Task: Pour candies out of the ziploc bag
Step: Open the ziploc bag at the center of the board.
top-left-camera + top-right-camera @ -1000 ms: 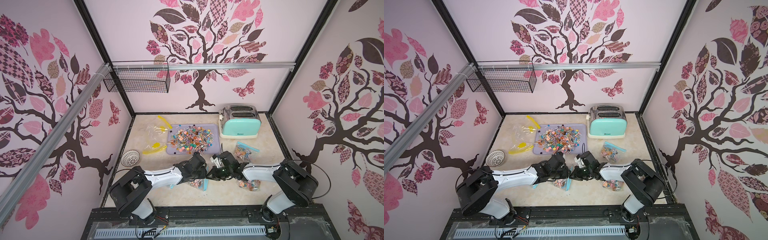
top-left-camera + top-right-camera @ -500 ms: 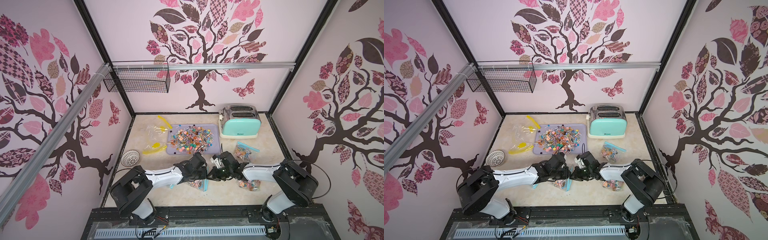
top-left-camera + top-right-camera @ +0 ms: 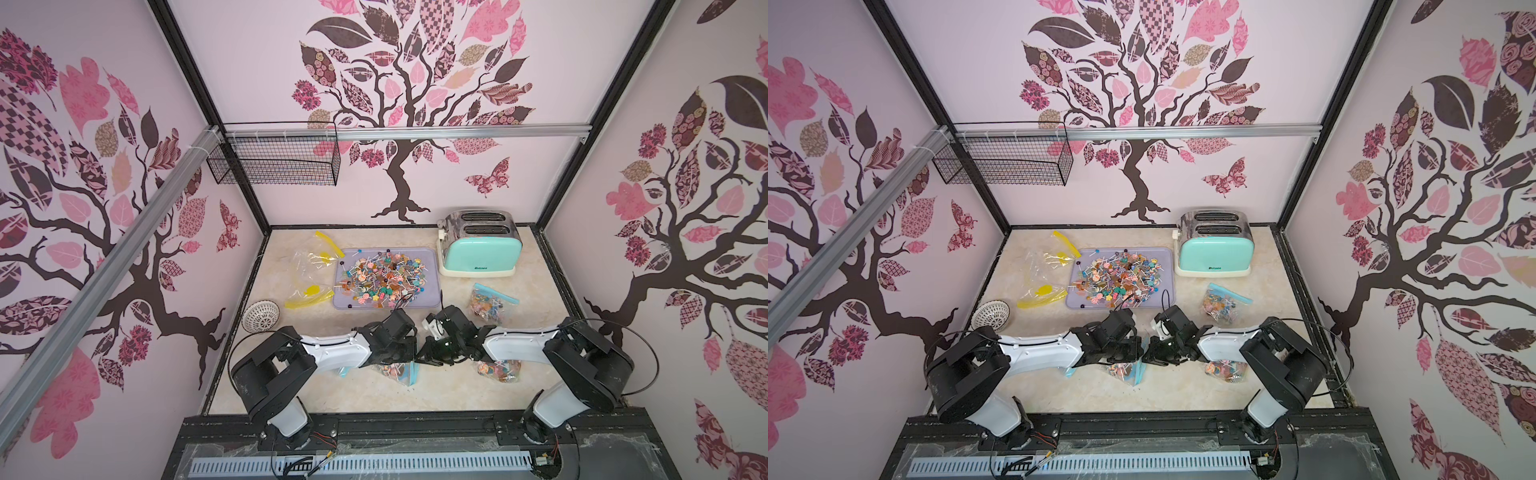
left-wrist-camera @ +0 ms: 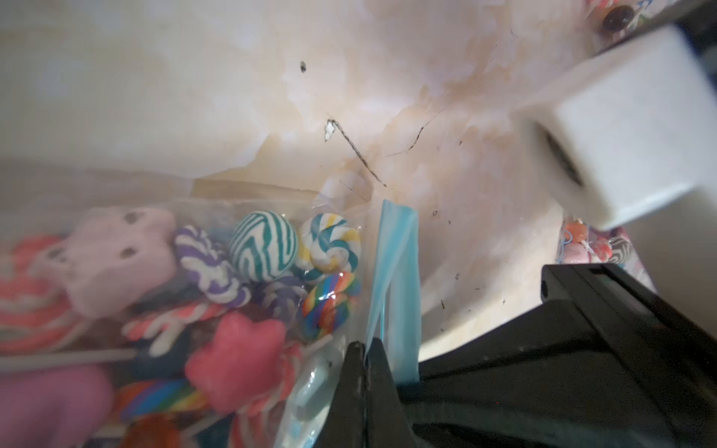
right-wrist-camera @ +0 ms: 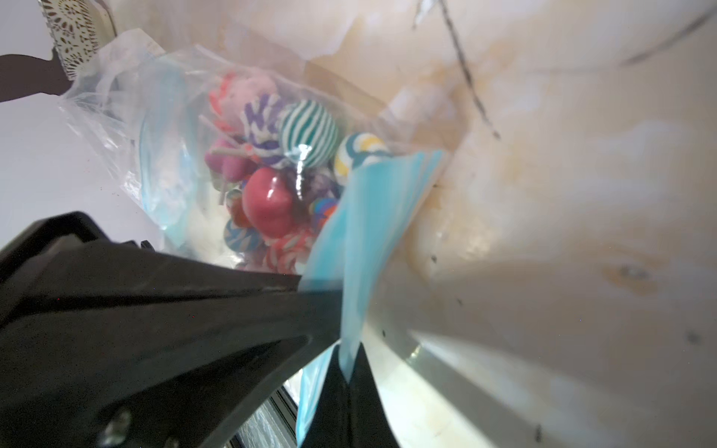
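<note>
The ziploc bag [image 3: 395, 370] [image 3: 1124, 370], clear with a blue zip strip [image 4: 395, 271] [image 5: 372, 217], lies on the table's front middle. It is full of candies [image 4: 264, 252] [image 5: 308, 132]: swirled lollipops and pink sweets on white sticks. My left gripper [image 3: 409, 360] [image 4: 364, 347] is shut on one lip of the blue strip. Facing it, my right gripper [image 3: 424, 359] [image 5: 349, 362] is shut on the strip too. The two grippers nearly touch above the bag's mouth.
A lilac tray [image 3: 432, 299] behind the arms holds a heap of loose candies [image 3: 384, 276]. A mint toaster [image 3: 480, 249] stands at the back right. Two more filled bags [image 3: 490, 305] [image 3: 498, 370] lie on the right, empty yellow-zip bags [image 3: 311, 266] and a white strainer [image 3: 260, 316] on the left.
My left gripper's jaws have closed onto the bag's blue strip. Both arms have stayed almost where they were.
</note>
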